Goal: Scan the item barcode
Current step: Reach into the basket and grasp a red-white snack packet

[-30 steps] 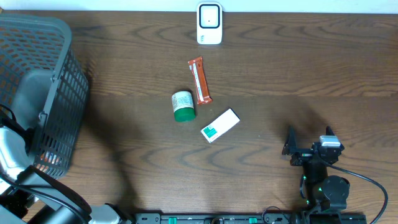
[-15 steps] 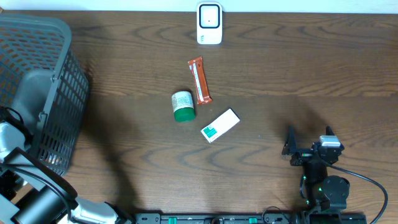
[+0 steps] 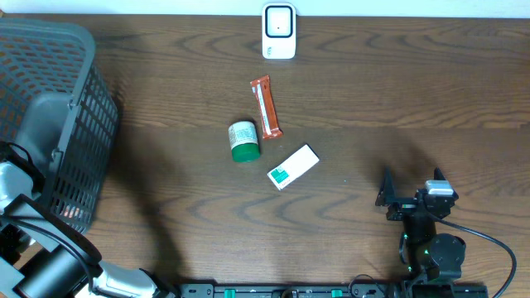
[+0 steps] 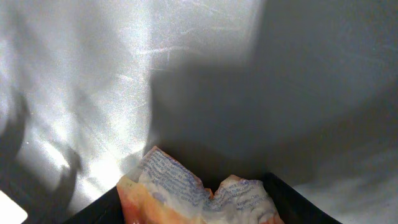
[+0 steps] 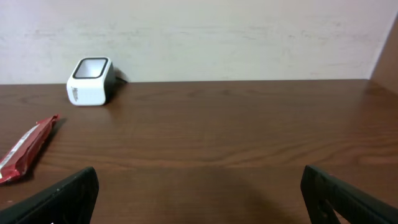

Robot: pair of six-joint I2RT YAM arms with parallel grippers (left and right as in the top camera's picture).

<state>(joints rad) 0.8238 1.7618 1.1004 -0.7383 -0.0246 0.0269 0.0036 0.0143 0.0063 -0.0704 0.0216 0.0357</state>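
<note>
Packet (image 4: 186, 186): orange-and-white crinkled wrapper, low inside the basket (image 3: 79, 124) at the left end of the table (image 3: 397, 99), well apart from the scanner (image 3: 279, 31) at the far edge.

Changes over the last second, largest first:
- Table layout: none. White-and-green box (image 3: 293, 166), green-lidded jar (image 3: 243, 140) and snack bar (image 3: 266, 106) in the same places near the middle.
- Left arm (image 3: 50, 273): shifted at the near-left corner, beside the basket.
- Right gripper (image 3: 411, 189): no change; jaws fully wide, empty, parked near right.
- Left gripper (image 4: 193, 202): narrowed from fully wide onto the packet; one finger against each edge, wrapper buckled between them. Treat as gripped, firmness unconfirmed.

Meaning for the task: pick stage judged nearly complete. Lift out of the basket, carry to the scanner and presentation of the barcode not yet done.

View differences:
- Overhead: full layout and the open route from basket to scanner; only a little of the packet through the basket's slots, no sight of the left fingers.
- Left wrist: clearest view of the packet, over a pale grey surface; fine print legible as texture, no barcode discernible on the visible face.
- Right wrist: low side view of scanner and snack bar; basket out of frame.
</note>
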